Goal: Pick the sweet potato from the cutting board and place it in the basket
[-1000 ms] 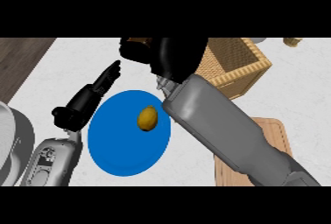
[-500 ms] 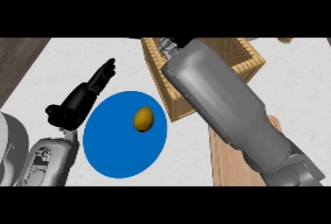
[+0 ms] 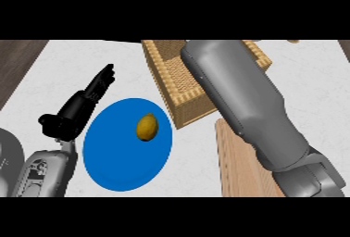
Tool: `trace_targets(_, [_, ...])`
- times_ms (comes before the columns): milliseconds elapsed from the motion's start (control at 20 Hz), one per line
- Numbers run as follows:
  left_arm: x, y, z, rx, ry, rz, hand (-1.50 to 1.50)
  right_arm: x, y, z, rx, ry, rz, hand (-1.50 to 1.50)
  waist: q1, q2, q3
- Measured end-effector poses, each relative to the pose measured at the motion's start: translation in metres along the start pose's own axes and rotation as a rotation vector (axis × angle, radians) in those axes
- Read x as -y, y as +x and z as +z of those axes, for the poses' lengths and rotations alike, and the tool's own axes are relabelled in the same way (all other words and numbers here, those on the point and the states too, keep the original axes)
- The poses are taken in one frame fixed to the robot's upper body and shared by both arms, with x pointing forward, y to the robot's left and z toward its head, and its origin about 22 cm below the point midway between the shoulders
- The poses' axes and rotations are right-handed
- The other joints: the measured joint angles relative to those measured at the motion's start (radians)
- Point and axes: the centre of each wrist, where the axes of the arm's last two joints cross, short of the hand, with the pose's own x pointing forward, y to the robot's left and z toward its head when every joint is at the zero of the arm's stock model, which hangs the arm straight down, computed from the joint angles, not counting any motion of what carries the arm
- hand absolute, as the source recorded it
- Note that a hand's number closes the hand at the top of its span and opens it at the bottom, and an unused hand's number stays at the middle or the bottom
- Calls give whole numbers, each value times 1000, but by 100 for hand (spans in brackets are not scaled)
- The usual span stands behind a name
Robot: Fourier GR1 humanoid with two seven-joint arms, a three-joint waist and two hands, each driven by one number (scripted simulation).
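White counter (image 3: pixel 301 83), left hand (image 3: pixel 82 104) straight-fingered beside blue plate (image 3: pixel 123 171); right forearm (image 3: pixel 246 102) over basket (image 3: pixel 171 74), hand hidden.

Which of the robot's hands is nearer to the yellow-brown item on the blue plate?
Left. The left hand lies open just left of the item on the plate. The right hand is out of view; only its forearm crosses the basket.

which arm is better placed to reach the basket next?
Right. The right forearm stretches across the basket; its hand is out of view, so what it carries can't be confirmed. The left hand rests open left of the blue plate, apart from the basket.
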Motion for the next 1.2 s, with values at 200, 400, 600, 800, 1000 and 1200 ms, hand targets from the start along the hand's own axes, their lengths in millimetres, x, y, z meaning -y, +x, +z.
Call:
trace_targets(200, [1,0,4,-3,10,-1,0,-15,-17,-5,-47,17,14,150,-13,-1,1])
trace_targets(400, [-2,0,7,-8,19,-2,0,-30,-33,-3,-66,28,22,150,-20,-2,2])
trace_targets(600, [-2,-4,13,-14,30,-3,0,-45,-50,0,-58,8,43,150,-28,-3,2])
trace_targets(800, [-4,-6,15,-12,34,-6,0,-57,-64,3,-38,-20,65,150,-40,-3,2])
trace_targets(1000, [-9,-6,19,-22,52,-3,0,-62,-78,2,-28,-75,42,-150,-57,-7,3])
trace_targets(1200, [-11,-7,22,-17,52,-4,0,-65,-89,-1,-45,-112,11,-150,-57,-7,3])
